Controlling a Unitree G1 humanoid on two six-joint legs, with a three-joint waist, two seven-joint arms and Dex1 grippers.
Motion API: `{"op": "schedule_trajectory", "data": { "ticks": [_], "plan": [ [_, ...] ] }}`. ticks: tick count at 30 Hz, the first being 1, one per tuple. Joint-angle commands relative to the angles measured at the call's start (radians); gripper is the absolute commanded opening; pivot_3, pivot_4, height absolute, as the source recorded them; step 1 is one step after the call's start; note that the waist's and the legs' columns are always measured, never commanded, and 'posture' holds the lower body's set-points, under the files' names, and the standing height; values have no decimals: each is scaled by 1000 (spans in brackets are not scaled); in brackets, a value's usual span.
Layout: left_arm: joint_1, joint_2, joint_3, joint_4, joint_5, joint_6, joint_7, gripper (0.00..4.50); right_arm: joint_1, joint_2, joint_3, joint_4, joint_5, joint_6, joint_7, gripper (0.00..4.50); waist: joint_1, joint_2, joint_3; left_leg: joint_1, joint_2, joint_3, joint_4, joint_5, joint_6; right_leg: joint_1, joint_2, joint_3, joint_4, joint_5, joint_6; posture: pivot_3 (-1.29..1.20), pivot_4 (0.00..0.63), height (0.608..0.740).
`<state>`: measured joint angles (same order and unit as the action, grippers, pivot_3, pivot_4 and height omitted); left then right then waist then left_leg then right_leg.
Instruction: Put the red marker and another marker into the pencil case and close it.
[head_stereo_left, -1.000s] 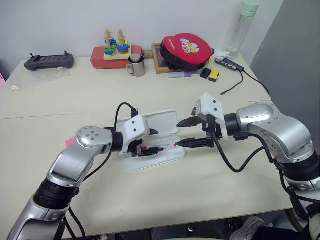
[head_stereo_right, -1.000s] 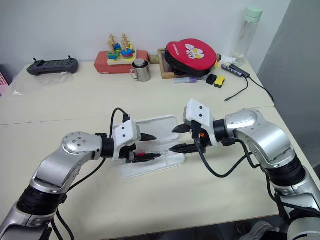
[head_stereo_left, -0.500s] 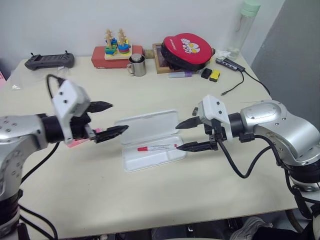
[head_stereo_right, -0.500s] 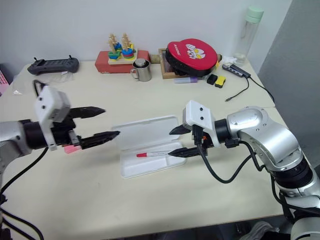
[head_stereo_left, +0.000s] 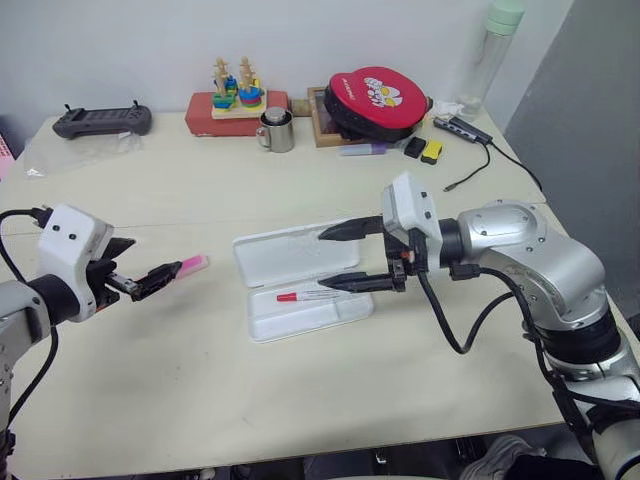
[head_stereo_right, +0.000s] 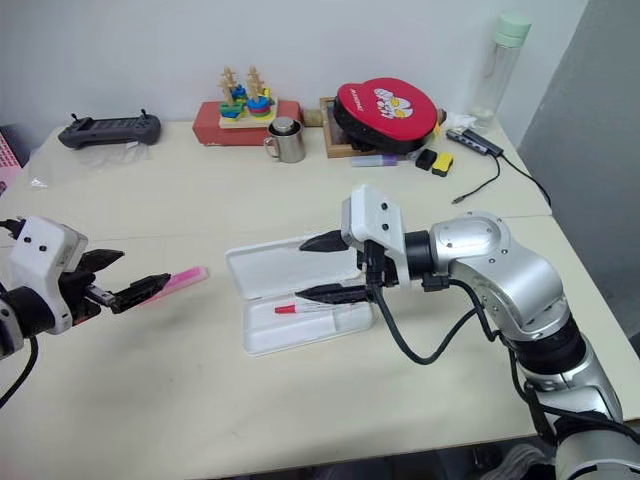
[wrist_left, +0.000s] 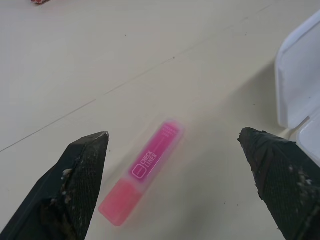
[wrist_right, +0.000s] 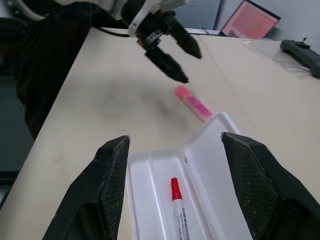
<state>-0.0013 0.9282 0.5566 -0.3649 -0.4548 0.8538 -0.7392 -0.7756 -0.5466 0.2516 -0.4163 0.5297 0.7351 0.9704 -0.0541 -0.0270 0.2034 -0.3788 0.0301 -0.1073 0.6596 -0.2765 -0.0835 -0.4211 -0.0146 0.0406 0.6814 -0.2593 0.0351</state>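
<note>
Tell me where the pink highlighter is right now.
The pink highlighter lies flat on the table, outside and to the left of the open pencil case. It sits just ahead of the open left gripper, untouched.

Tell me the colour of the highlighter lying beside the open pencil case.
Translucent pink, with a darker pink label. The highlighter shows best in the left wrist view.

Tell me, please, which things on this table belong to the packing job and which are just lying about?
Belonging to the job:
- red marker, lying in the tray
- pink highlighter, on the table beside the case
- pencil case, lid open

Lying about:
- red round pouch
- metal mug
- wooden stacking toy
- black controller
- water bottle
</note>
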Motion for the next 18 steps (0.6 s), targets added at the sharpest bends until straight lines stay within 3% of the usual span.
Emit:
{"op": "schedule_trajectory", "data": {
  "ticks": [1, 7, 18],
  "plan": [
    [-5, 11, -14, 91, 31, -78, -17, 4455, -25, 0, -34, -17, 9, 9, -21, 3060, 0, 0, 0, 0, 0, 0, 0, 0, 0, 0, 0, 0, 0, 0, 0, 0, 150, 740],
    [-56, 36, -113, 261, 83, -195, -65, 4455, -26, -5, -32, -17, 5, 16, -25, 3060, 1, 0, 0, 0, 0, 0, 0, 0, 0, 0, 0, 0, 0, 0, 0, 0, 150, 740],
    [-443, 26, -450, 855, 258, -460, -260, 4455, -30, -28, -28, -3, 2, 20, -18, 3060, 3, 0, 0, -1, 0, 0, 0, 0, 0, -1, 0, 0, 0, 1, 0, 0, 150, 740]
  ]
}}
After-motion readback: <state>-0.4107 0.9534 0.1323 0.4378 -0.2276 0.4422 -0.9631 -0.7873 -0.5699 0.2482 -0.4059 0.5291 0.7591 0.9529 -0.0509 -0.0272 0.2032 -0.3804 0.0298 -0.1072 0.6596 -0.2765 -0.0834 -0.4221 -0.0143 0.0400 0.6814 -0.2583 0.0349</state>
